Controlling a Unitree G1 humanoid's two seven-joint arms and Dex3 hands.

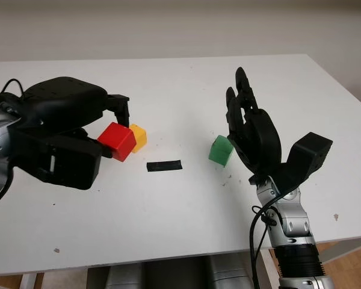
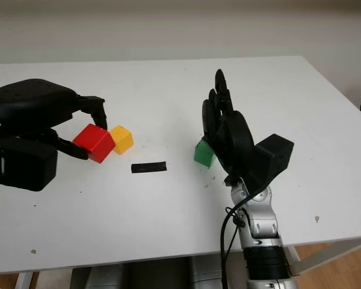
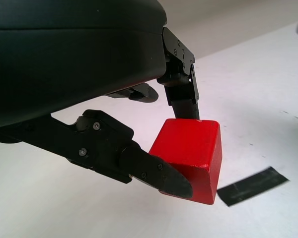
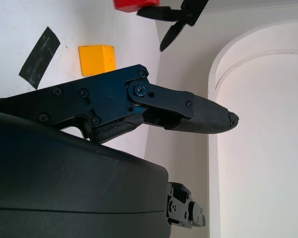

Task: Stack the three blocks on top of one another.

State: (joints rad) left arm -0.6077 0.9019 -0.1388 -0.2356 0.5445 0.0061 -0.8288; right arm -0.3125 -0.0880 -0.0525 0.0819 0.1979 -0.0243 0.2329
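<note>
White table (image 1: 168, 229), plain wall behind. Red block (image 1: 117, 141) at left-centre of frame, pinched between left hand (image 1: 63, 129) fingers (image 3: 159, 173) on opposite faces, held above the table, apart from yellow block (image 1: 138, 137). Green block (image 1: 219, 150) mid-right, just left of right hand (image 1: 253, 132), which is open and empty. Blocks look rigid, light, smooth-faced, so grip flat sides squarely. Black tape strip (image 1: 164, 165) between. No readable writing.

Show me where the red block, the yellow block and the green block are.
red block (image 1: 117, 141), left eye view, on its front face, held in the left hand.
yellow block (image 1: 138, 136), left eye view, on its visible side face.
green block (image 1: 219, 150), left eye view, on its front face.
</note>
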